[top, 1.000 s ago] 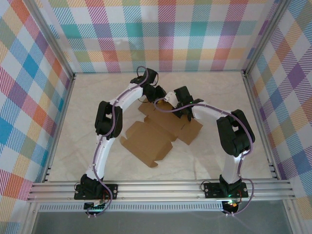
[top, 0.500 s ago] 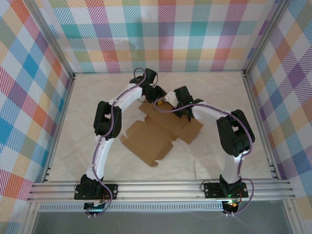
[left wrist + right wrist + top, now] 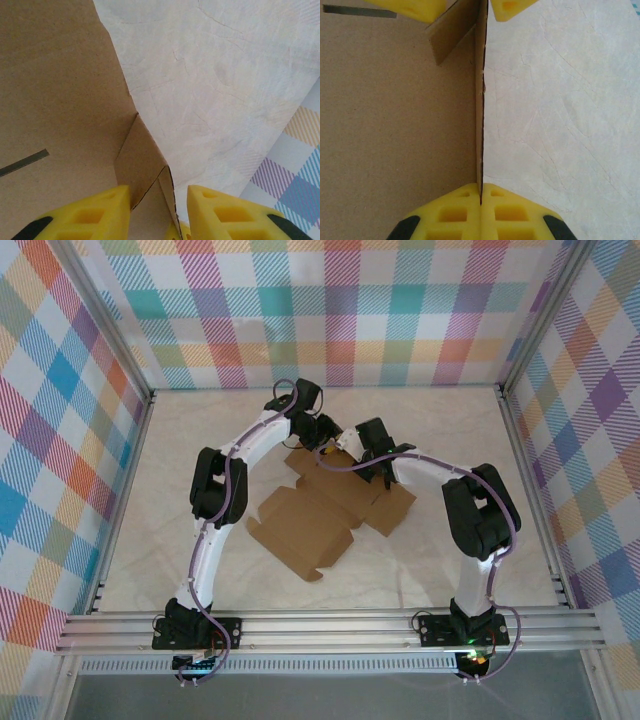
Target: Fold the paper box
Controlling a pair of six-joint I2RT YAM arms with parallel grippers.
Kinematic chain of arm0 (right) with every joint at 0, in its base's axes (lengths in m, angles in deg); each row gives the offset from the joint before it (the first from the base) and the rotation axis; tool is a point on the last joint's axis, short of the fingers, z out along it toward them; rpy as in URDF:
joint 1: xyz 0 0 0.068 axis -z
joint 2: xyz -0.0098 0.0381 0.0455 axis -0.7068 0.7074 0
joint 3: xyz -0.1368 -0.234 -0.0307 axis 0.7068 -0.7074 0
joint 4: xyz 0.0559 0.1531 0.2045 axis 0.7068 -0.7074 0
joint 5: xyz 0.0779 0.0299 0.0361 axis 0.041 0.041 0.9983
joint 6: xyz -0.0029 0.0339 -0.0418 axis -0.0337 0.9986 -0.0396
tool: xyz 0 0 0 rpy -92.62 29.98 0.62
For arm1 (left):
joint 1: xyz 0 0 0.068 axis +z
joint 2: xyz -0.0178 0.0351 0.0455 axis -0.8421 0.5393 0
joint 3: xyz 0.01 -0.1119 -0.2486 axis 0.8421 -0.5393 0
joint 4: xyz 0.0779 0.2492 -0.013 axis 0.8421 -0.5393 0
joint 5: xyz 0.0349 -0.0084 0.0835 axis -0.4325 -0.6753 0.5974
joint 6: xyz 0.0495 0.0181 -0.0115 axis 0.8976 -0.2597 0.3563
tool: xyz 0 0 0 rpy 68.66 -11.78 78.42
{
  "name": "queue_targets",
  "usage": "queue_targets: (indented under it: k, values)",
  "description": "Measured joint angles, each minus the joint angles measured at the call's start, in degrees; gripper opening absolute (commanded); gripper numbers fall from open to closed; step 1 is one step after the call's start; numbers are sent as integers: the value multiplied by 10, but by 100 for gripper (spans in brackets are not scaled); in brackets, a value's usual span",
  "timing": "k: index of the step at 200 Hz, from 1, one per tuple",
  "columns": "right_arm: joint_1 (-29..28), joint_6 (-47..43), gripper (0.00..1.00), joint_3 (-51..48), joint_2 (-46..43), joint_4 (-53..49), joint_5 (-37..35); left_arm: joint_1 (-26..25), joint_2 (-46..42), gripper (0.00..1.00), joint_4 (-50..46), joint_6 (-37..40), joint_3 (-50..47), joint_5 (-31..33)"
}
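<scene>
Bright checked walls (image 3: 330, 310) and a metal frame (image 3: 330, 625) stand around a pale table (image 3: 180, 470). The paper box (image 3: 310, 525) lies in the middle of the table. It is an open brown sheet, mostly flat. Its long way runs left to right, a bit slanted, and one corner points at the near edge.

Both arms bend in over the far side of the sheet and hide that part from above. The left gripper (image 3: 322, 430) and the right gripper (image 3: 368, 455) are close together there.

From the right wrist, the right gripper (image 3: 480, 202) is pinched tight on a flap that stands straight up. A thin dark slot (image 3: 360, 11) shows in the flat part.

From the left wrist, the left gripper (image 3: 157, 210) has its fingers (image 3: 85, 210) apart, one on each side of the same flap. One finger may touch the flap, but it is hard to tell. The fingers are cut off at the picture's edge.
</scene>
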Motion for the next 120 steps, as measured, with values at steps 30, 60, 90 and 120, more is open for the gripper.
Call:
queue_targets:
  k: [30, 60, 90, 120]
  values:
    - [0, 0, 0, 0, 0, 0, 0, 0, 0, 34, 1, -16, 1, 0]
    - [0, 0, 0, 0, 0, 5, 0, 0, 2, 29, 2, -30, 7, 0]
    - [0, 2, 0, 0, 0, 5, 2, 0, 7, 22, 9, -46, 11, -3]
    - [0, 2, 0, 0, 0, 7, 2, 0, 16, 11, 8, -54, 26, -4]
